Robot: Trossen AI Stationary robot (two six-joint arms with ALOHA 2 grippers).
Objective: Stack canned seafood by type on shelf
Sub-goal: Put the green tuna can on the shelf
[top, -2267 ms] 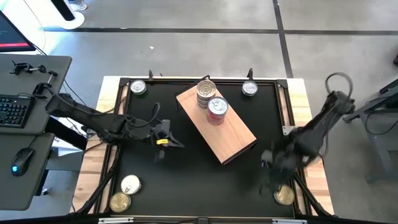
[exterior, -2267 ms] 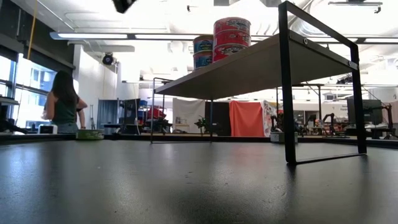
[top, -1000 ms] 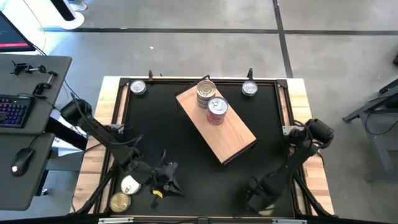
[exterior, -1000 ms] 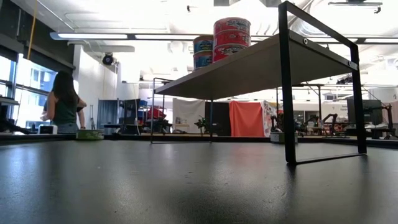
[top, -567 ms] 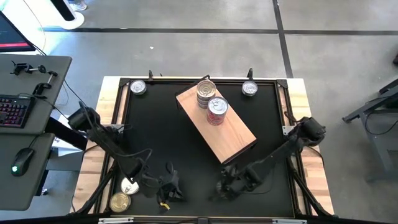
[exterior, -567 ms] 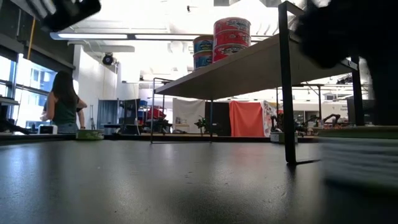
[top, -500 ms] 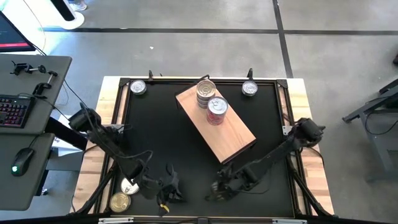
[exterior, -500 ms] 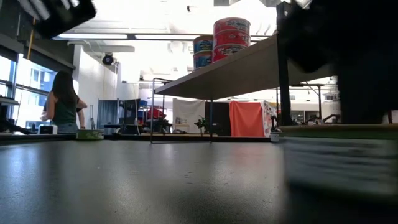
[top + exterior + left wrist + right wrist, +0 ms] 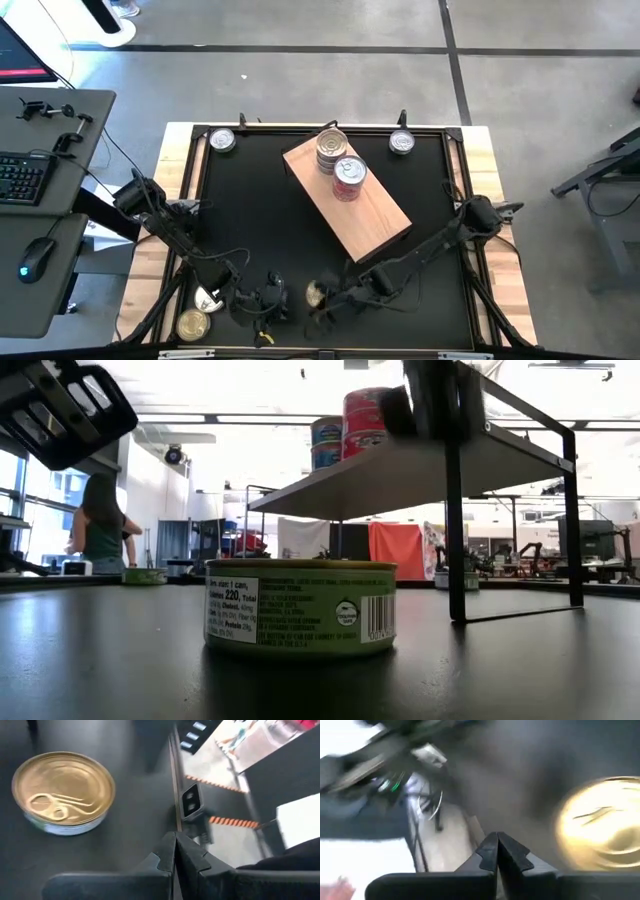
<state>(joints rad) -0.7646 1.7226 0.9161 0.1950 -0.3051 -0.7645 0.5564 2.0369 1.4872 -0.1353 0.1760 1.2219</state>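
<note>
Black table (image 9: pixel 260 190) carries the shelf (image 9: pixel 375 215) mid-field with two can stacks (image 9: pixel 340 165). Near the front edge a gold-lidded can (image 9: pixel 315 293) sits loose between your left tool (image 9: pixel 268 300) and right tool (image 9: pixel 330 300); both are closed and empty. Open one tool before descending, centre over the lid, grip the sides squarely. This can's type appears green-labelled; confirm its stack.
</note>
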